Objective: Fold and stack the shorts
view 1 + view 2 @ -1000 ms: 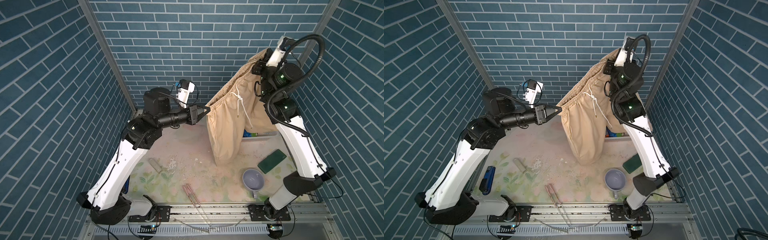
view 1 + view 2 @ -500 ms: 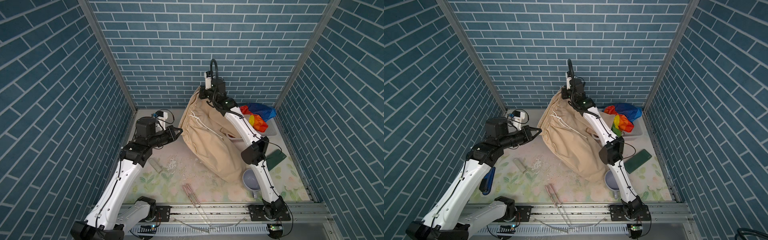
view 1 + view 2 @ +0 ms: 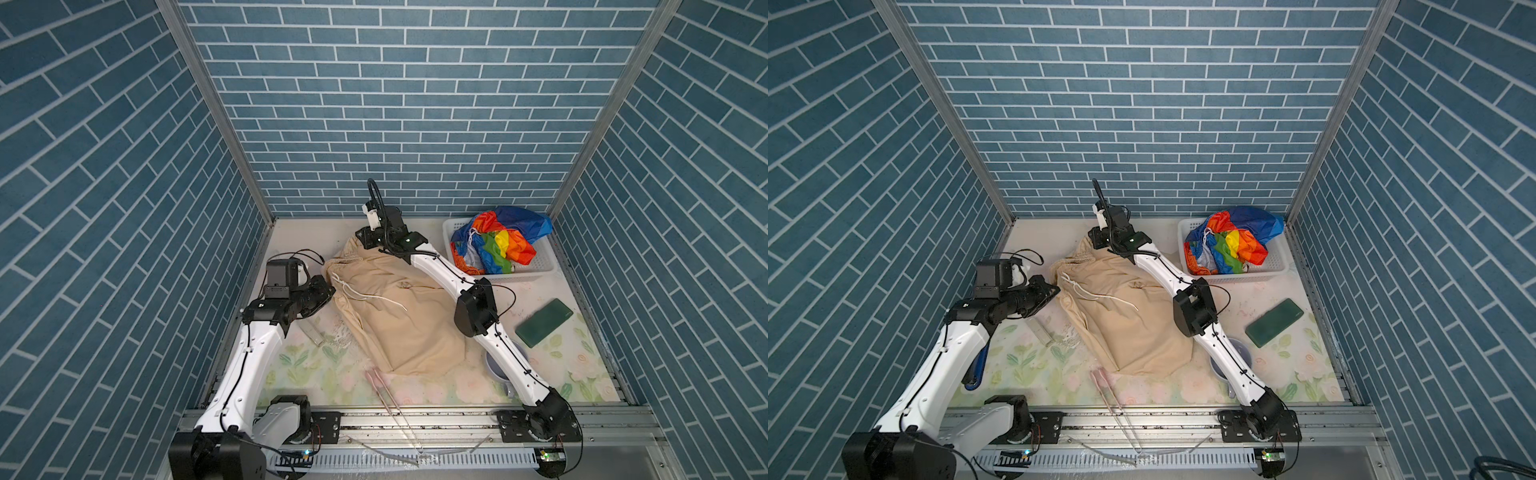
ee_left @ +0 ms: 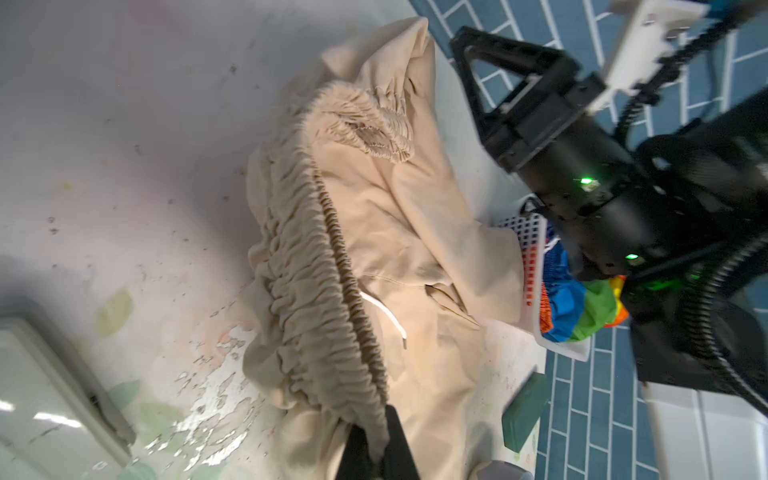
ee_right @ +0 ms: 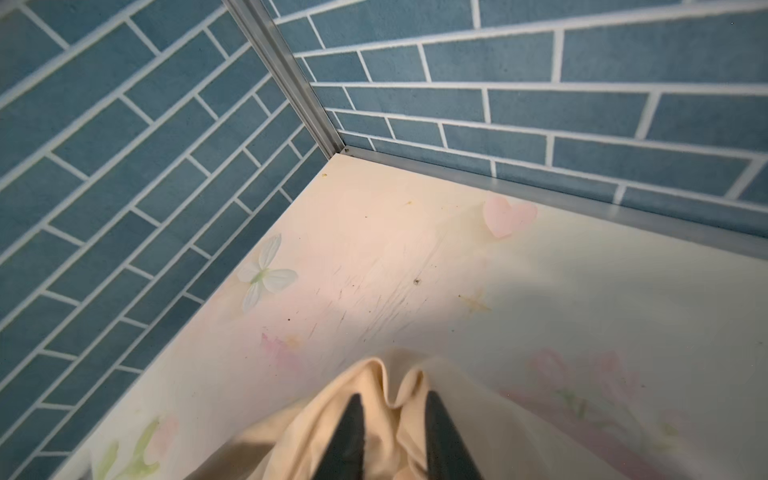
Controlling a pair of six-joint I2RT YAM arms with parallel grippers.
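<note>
Loosely spread, the beige shorts (image 3: 399,320) lie in the middle of the table (image 3: 573,374), with the waistband (image 4: 299,270) toward the left side and the white drawstring (image 4: 384,313) trailing on top. The left gripper (image 3: 327,291) sits at the waistband's near end. The left wrist view shows its fingers (image 4: 401,444) nearly together, pinching the gathered elastic. The right gripper (image 3: 360,242) rests at the waistband's far end. The right wrist view shows its fingers (image 5: 351,432) apart, with a loose fold of cloth between them.

The right arm (image 3: 440,270) crosses the shorts' right edge and covers most of a grey mug (image 3: 495,372). The rainbow shorts (image 3: 498,245) are bunched in a white basket (image 3: 540,262) in the far right corner. A green slab (image 3: 544,322) lies near the mug, pink tongs (image 3: 380,386) lie at the front hem, and a clear strip (image 3: 312,332) sits just beside the cloth's left side. A blue object (image 3: 979,365) shows in a top view beside the left arm (image 3: 942,374).
</note>
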